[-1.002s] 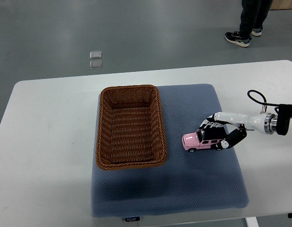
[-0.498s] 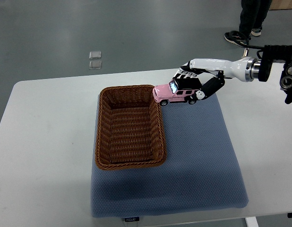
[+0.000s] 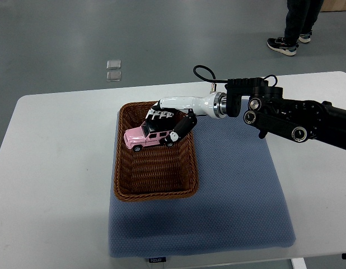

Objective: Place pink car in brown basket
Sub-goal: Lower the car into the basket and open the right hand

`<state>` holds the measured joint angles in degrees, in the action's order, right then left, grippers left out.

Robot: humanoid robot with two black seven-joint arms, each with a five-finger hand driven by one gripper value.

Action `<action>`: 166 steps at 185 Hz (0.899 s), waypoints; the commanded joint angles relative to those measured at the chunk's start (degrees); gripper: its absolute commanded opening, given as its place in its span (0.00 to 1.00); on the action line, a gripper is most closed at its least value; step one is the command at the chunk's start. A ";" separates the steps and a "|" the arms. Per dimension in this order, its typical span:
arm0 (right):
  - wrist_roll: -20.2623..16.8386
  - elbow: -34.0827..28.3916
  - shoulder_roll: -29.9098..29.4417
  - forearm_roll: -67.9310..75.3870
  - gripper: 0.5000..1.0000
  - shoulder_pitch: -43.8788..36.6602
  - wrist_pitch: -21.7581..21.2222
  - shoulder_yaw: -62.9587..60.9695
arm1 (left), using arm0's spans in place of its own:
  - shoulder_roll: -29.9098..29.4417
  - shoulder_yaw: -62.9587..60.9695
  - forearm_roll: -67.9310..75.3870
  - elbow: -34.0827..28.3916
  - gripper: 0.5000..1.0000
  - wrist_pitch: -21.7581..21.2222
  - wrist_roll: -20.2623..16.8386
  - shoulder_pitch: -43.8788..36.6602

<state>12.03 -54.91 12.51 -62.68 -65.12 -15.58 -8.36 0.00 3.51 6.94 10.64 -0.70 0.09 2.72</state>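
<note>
The pink car is a small toy jeep with a black roof. My right hand is shut on it, fingers over the roof and thumb at the rear, and holds it over the inside of the brown wicker basket, in its far half. Whether the wheels touch the basket floor I cannot tell. The right arm reaches in from the right edge across the mat. The left hand is out of view.
The basket sits on a blue-grey mat on a white table. A person's legs and shoes stand on the floor beyond the table's far right corner. Two small clear squares lie on the floor.
My right hand lifted the pink car off the mat, carried it left past the basket's far right corner, and now holds it inside the basket's rim.
</note>
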 commanded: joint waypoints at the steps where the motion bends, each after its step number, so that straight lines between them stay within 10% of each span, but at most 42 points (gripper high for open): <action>1: 0.28 1.74 -1.17 -0.16 0.00 0.35 0.46 1.32 | 0.00 0.00 0.00 -0.01 1.00 0.00 0.00 0.00; 56: 0.72 3.76 -3.63 -0.60 0.01 1.67 1.86 2.47 | 0.00 0.00 -0.09 -0.01 1.00 0.00 0.00 0.00; 113: 1.42 4.73 -3.63 -0.86 0.82 2.02 1.78 2.20 | 0.00 0.00 0.00 -0.01 1.00 0.00 0.00 -0.09; 166: 1.51 4.73 -3.11 0.10 0.83 1.67 1.69 1.15 | 0.00 0.09 -0.09 -0.09 1.00 0.00 0.00 -0.09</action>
<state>13.53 -50.19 8.88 -63.29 -63.15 -13.87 -6.46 0.00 3.58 6.90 10.55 -0.76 0.09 2.67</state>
